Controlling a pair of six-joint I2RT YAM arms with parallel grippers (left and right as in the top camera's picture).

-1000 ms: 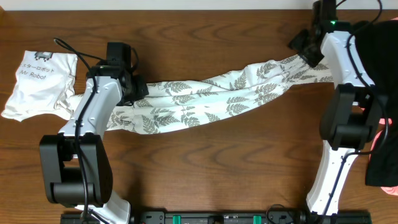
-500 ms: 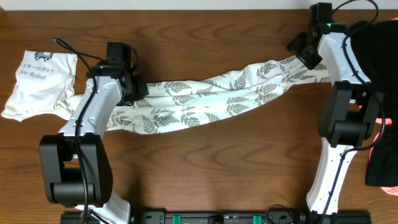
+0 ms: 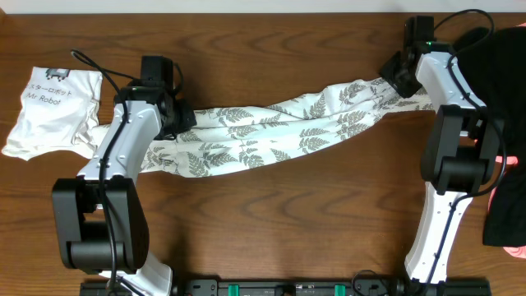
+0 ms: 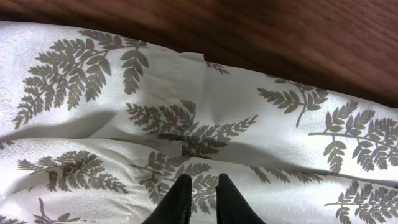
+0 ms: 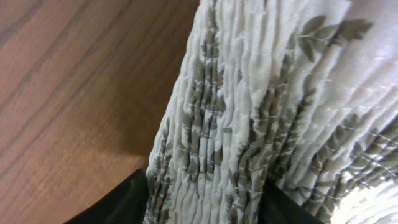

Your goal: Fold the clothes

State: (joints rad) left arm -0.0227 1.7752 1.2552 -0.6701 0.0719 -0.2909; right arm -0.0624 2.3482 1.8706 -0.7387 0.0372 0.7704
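Note:
The clothes (image 3: 279,136), a long white garment with grey fern leaves, lie stretched across the table from left to right. My left gripper (image 3: 182,117) hovers above their left part. In the left wrist view its fingers (image 4: 199,185) are nearly together, empty above the smooth fabric (image 4: 249,124). My right gripper (image 3: 394,76) is at the garment's far right end. In the right wrist view its fingers (image 5: 208,202) stand on either side of a bunched, gathered band of the fabric (image 5: 249,106) and are closing on it.
A plain white shirt printed "Mr Robot" (image 3: 49,111) lies crumpled at the far left, beside my left arm. A black garment (image 3: 503,99) and a pink one (image 3: 516,247) lie at the right edge, behind my right arm.
My right arm has lowered to the garment's right end. My left arm has not moved.

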